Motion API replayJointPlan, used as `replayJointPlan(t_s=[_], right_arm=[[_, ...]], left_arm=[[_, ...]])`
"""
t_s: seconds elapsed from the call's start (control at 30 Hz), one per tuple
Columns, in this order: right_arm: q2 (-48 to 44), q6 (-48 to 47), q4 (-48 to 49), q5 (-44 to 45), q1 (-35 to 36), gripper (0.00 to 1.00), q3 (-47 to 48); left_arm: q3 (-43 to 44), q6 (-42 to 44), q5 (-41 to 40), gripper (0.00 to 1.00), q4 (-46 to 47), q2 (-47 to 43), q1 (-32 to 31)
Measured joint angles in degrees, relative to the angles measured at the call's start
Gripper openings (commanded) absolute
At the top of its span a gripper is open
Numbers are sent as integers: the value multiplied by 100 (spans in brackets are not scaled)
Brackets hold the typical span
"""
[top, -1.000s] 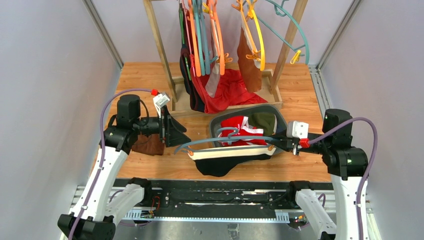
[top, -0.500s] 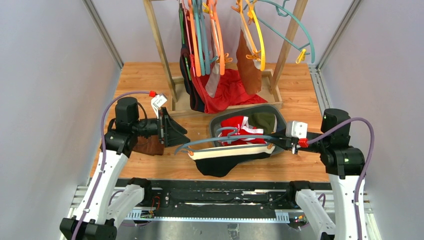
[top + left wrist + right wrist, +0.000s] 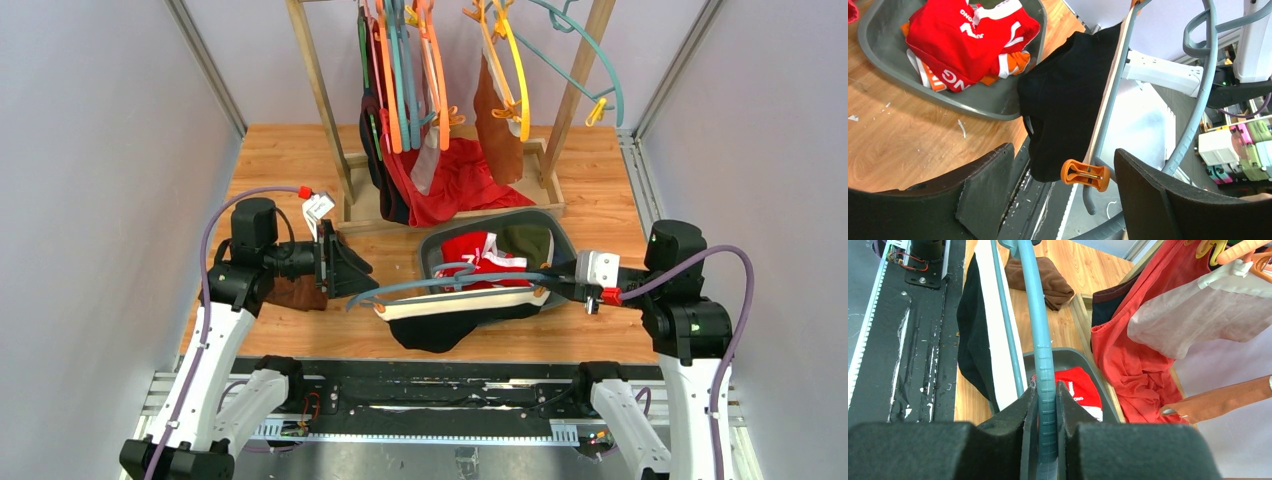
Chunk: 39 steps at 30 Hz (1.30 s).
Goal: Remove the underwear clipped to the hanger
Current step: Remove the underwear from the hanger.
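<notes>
The right gripper [image 3: 1047, 437] is clamped on the teal hanger [image 3: 450, 280], which is held level in the air above the table [image 3: 285, 170] with the black briefs [image 3: 1063, 100] clipped beneath it. The left gripper [image 3: 348, 270] has its jaws wide apart at the hanger's left end. The unclipping looks to be in hand, and next it likely must pinch the cloth by the orange clip [image 3: 1085, 175] and tug.

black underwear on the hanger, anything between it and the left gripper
Nothing visible: the open left gripper faces the black underwear and its orange clip with only air between. The right gripper holds the hanger.
</notes>
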Motion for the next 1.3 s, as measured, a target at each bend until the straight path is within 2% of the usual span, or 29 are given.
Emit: replayJointPlan(t_s=[0.5,0.97,1.3], right_arm=[[-59,33,380,42,0,1,-160],[-61,160,592,66,0,1,-210],[-31,247,804,122,0,1,-289]], left_arm=[[-177,-352,256,67,175,-39,39],[-195,-452,310,50,291,-39,42],[-190,-468,319,32,321,59,44]])
